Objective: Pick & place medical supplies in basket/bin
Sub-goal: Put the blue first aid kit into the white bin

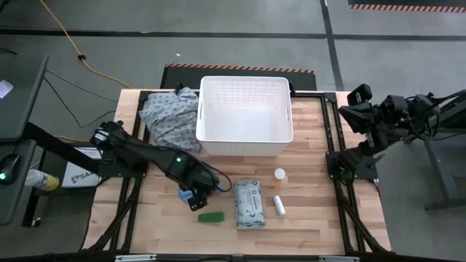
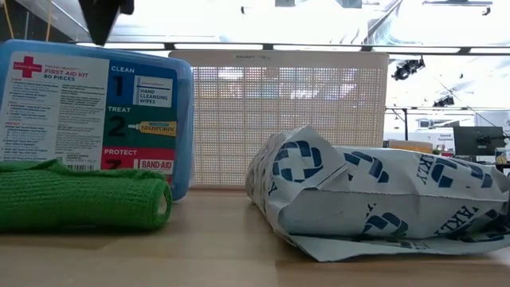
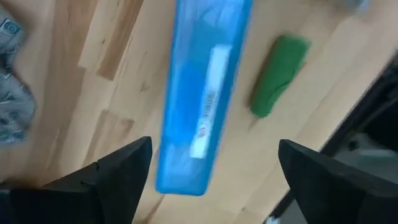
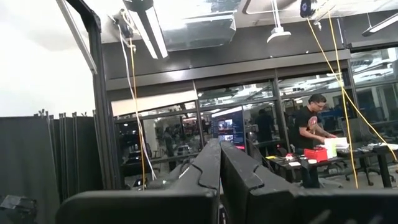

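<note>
Hovering w/ fingers spread wide, left gripper [image 1: 195, 191] straddles one blue first-aid kit [image 3: 199, 93]. In front of one white basket [image 1: 245, 138]: one green bar [image 1: 211, 217], one soft pack [image 1: 250, 204], one vial [image 1: 279, 175], one white tube [image 1: 279, 204]. Right gripper [image 4: 219, 180] closed, off to basket's right.

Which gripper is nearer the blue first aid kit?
Left. The left gripper hangs right over the first aid kit, fingers open; the right gripper is parked off the table's right edge.

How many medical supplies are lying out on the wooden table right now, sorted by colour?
Blue: 1, the blue plastic first aid kit case
Green: 1, the green rolled bandage
Grey-white: 1, the grey-white soft patterned pack
White-capped: 1, the small white-capped vial
White: 1, the small white tube
Total: 5, none in the white gridded plastic basket
</note>
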{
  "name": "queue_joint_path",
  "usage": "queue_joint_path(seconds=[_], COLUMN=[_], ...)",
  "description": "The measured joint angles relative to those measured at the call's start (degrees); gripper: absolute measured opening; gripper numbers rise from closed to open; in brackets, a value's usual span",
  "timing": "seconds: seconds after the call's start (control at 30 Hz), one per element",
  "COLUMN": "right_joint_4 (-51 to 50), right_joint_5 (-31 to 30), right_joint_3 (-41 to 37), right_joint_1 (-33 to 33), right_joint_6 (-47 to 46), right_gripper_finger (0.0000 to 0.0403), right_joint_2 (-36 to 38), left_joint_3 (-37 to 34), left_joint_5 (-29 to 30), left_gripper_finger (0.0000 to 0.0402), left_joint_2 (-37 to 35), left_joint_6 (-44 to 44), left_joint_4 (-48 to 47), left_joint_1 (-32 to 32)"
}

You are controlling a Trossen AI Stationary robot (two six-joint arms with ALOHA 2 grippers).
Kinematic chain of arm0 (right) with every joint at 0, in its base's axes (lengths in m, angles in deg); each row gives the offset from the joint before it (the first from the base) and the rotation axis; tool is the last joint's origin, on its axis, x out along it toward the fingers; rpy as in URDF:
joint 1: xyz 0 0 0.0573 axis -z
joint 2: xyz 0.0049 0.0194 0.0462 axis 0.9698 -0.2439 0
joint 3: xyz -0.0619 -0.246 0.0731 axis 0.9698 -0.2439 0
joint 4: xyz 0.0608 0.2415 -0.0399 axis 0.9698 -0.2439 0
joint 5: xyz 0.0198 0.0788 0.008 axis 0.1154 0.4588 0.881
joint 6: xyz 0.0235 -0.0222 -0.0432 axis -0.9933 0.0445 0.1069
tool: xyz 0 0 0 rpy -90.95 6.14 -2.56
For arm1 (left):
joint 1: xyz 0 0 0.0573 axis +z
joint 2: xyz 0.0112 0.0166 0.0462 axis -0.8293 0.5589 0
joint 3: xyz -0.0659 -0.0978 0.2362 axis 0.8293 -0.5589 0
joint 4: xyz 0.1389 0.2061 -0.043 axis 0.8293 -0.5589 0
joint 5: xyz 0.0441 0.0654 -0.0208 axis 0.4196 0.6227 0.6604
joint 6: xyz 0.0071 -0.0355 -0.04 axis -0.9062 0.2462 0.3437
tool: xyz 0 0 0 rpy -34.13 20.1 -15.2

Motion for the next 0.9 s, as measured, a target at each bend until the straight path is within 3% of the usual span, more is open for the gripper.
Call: queue_joint_path(seconds=[0.6, 0.9], right_joint_4=[-0.2, -0.2], right_joint_5=[1.4, 3.2], right_joint_3=[0.0, 0.0], right_joint_1=[0.0, 0.0], right_joint_6=[-0.2, -0.2], right_gripper_finger=[0.0, 0.0], right_joint_2=[0.0, 0.0], left_joint_3=[0.1, -7.9], left_joint_5=[3.9, 3.5], left_gripper_finger=[0.0381, 0.0381], left_joint_2=[1.9, 1.8], left_joint_6=[-2.2, -2.2], left_joint_4=[-0.1, 2.8], left_joint_1=[0.0, 0.0])
